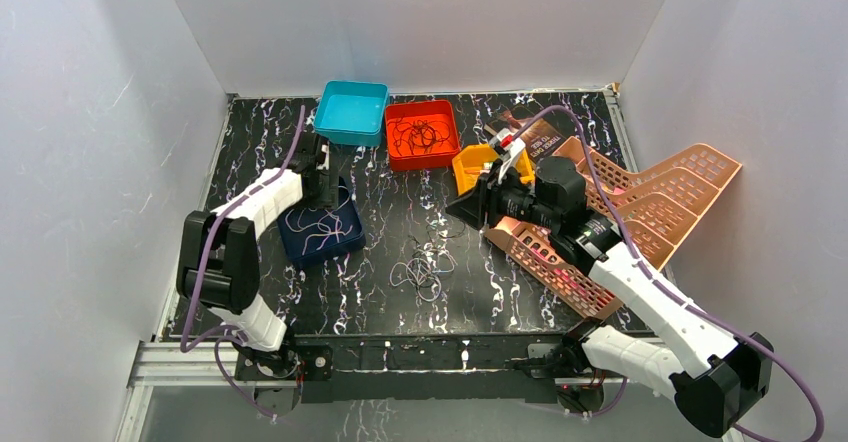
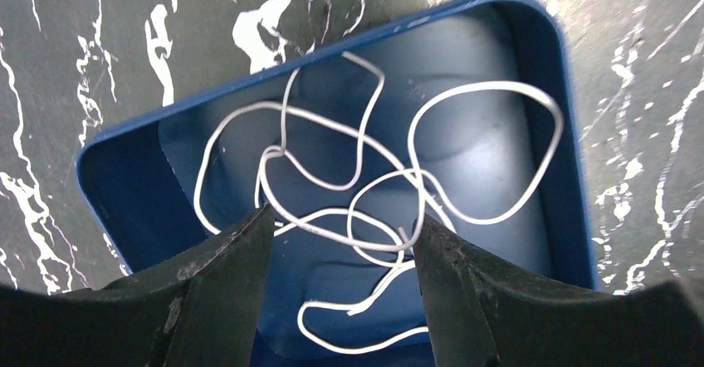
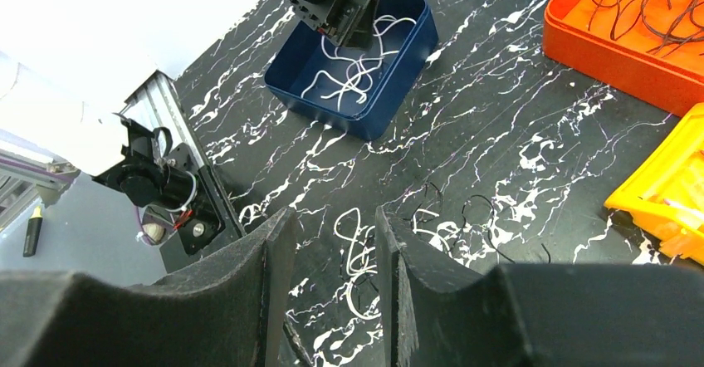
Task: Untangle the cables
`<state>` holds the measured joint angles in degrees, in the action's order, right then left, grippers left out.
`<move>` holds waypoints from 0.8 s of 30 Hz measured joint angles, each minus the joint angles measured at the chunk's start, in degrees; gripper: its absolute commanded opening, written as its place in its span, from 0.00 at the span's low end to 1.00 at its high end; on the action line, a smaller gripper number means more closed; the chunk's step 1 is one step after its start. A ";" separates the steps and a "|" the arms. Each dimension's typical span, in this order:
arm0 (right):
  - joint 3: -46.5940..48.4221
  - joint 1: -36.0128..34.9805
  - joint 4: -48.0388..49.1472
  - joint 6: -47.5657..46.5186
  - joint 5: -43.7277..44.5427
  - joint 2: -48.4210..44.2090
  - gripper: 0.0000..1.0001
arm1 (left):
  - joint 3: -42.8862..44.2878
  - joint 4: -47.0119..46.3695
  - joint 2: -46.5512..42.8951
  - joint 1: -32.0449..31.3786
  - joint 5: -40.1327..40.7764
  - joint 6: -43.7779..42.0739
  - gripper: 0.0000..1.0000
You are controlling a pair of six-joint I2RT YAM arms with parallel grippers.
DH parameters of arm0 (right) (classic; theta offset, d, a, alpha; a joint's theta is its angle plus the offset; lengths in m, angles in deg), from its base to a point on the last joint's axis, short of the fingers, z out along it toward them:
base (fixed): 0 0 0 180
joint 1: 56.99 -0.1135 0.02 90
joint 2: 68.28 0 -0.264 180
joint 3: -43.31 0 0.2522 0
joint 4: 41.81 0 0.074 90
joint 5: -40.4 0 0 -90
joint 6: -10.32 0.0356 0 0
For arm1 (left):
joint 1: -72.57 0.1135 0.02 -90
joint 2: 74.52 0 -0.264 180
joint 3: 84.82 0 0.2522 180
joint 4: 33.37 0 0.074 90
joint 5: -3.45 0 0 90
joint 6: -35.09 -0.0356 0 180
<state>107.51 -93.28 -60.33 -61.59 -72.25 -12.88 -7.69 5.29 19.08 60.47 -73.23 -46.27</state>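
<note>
White cables point(image 2: 365, 176) lie in loose loops inside a dark blue bin point(image 2: 116, 147). My left gripper point(image 2: 340, 222) hangs just above them, open, with one loop running close by its right fingertip and nothing pinched. A small tangle of white and black cables point(image 1: 425, 270) lies on the black marbled table point(image 1: 400, 202). In the right wrist view that tangle point(image 3: 359, 259) shows through the gap of my right gripper point(image 3: 332, 217), which is open, empty and raised above the table. From above, the left gripper point(image 1: 325, 184) is over the blue bin point(image 1: 340, 242) and the right gripper point(image 1: 465, 209) is right of centre.
An orange bin point(image 1: 395, 157) at the back holds black cables point(image 1: 420, 134). A teal bin point(image 1: 352, 112) stands to its left and a small yellow bin point(image 1: 468, 167) to its right. A copper-coloured perforated rack point(image 1: 660, 202) lies under the right arm. White walls enclose the table.
</note>
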 measured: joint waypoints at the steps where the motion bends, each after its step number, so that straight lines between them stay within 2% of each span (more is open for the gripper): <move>1: -0.26 0.00 0.00 0.00 -0.02 0.00 0.48 | -0.57 0.28 0.02 0.00 0.37 0.15 0.59; 5: -0.39 0.00 0.20 0.00 -0.02 0.00 0.48 | -1.64 2.01 0.48 -0.02 2.43 0.61 0.47; 9: -0.39 0.00 0.37 0.00 -0.22 0.02 0.48 | -1.99 4.04 0.92 0.00 5.62 0.59 0.45; 13: -0.39 0.00 0.46 0.04 -0.50 0.20 0.48 | -1.99 4.61 0.79 0.00 6.97 0.50 0.55; 24: -0.39 0.00 0.68 0.39 -0.92 0.72 0.48 | -0.35 6.60 -6.01 0.00 4.90 0.02 0.71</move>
<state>107.12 -93.28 -59.65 -61.20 -73.17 -12.16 -8.04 11.89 13.07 60.47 -68.33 -46.25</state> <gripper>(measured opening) 0.481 0.689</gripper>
